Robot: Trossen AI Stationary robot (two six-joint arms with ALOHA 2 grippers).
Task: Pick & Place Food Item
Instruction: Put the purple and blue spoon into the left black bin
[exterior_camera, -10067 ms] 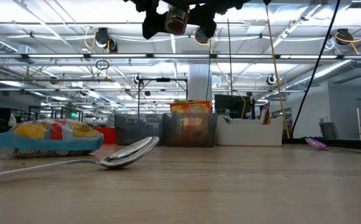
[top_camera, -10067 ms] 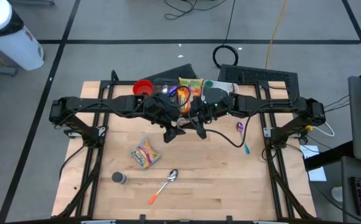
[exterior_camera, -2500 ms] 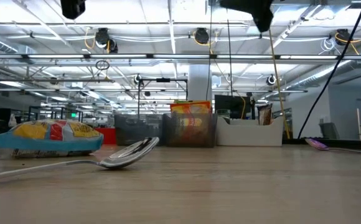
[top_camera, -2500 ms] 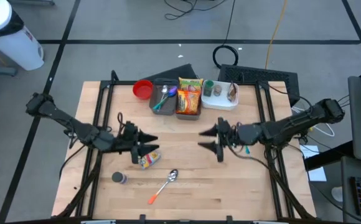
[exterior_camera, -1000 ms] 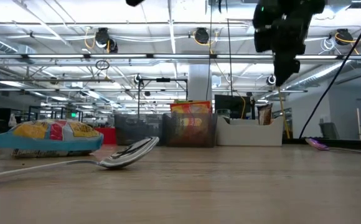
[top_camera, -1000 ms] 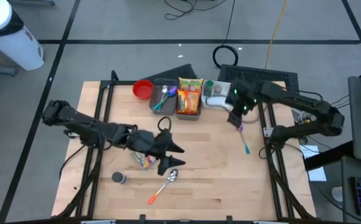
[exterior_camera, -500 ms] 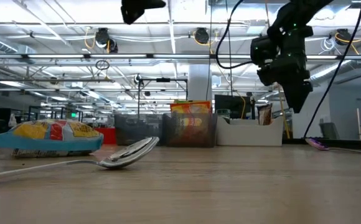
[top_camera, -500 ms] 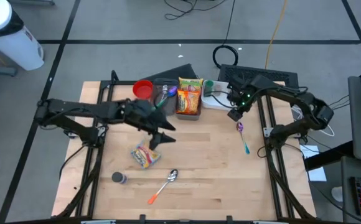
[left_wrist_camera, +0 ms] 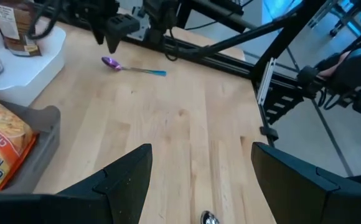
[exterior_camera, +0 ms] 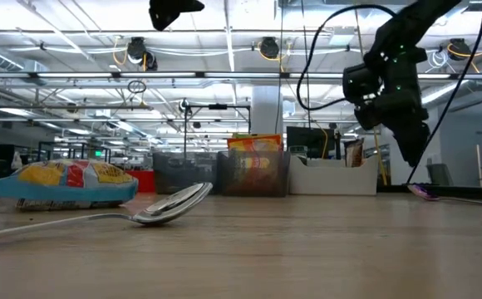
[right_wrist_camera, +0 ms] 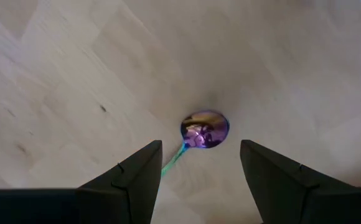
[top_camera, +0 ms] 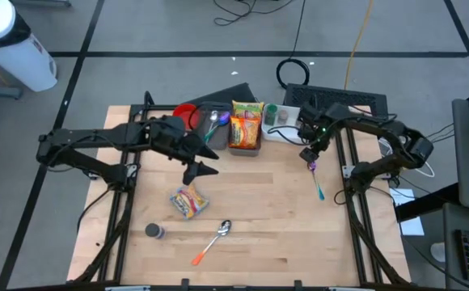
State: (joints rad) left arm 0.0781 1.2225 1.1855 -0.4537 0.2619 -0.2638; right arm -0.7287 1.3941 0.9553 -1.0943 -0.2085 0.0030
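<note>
While the yellow snack packet lies flat on the bench near the silver spoon, likely light, crinkly and slippery, best pinched across its puffed middle, the left hand and right hand hover spread and empty.

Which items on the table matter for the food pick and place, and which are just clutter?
Likely in play:
snack packet, lying loose on the wood
grey bin
noodle pack, in another grey bin
right gripper, open above the purple spoon
left gripper, open, raised over the table

Lying about:
silver spoon
red bowl
white tray
small dark jar
</note>
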